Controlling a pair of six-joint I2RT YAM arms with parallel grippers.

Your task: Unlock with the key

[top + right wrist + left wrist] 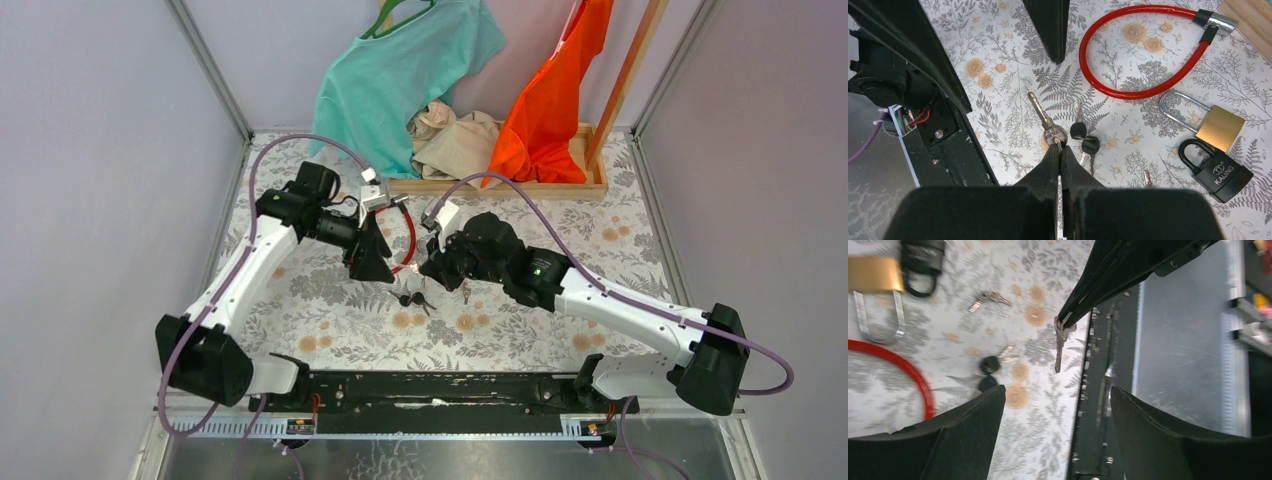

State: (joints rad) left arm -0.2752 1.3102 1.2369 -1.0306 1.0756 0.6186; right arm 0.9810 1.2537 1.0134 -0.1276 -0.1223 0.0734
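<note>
My right gripper (pixel 1059 146) is shut on the round head of a silver key (pixel 1044 120), whose blade sticks out past the fingertips. In the left wrist view that key (pixel 1060 342) hangs from the right fingers. A brass padlock (pixel 1220 127) and a black padlock (pixel 1220 175) lie side by side on the floral cloth, with a red cable lock (pixel 1143 50) beyond them. My left gripper (pixel 1058 400) is open and holds nothing; it hovers close by, over the red cable (pixel 408 240). In the top view the right gripper (pixel 432 268) faces the left gripper (pixel 372 262).
Two black-headed keys (pixel 1085 140) lie just beside the held key, and another small key (pixel 1147 177) lies near the black padlock. A wooden tray (pixel 500 187) with clothes stands at the back. The black mounting rail (pixel 430 385) runs along the near edge.
</note>
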